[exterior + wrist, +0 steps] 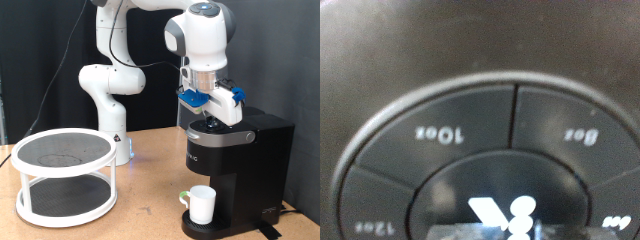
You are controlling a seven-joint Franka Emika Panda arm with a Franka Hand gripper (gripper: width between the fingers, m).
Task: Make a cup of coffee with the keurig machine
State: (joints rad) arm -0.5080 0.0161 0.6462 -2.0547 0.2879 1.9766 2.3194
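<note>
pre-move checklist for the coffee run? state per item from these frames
1. Cup upright on the drip base under the spout: ok.
2. Keurig machine lid down: ok, as far as the exterior view shows.
3. Tool over the machine's top, at the button panel: ok.
4. Size buttons in the wrist view: the 10oz button is in the middle of the frame, the 8oz button and the 12oz button nearer its edges: ok.
5. Tool touching a button: cannot tell.
6. Pod loaded, water in the tank: cannot tell, hidden.
</note>
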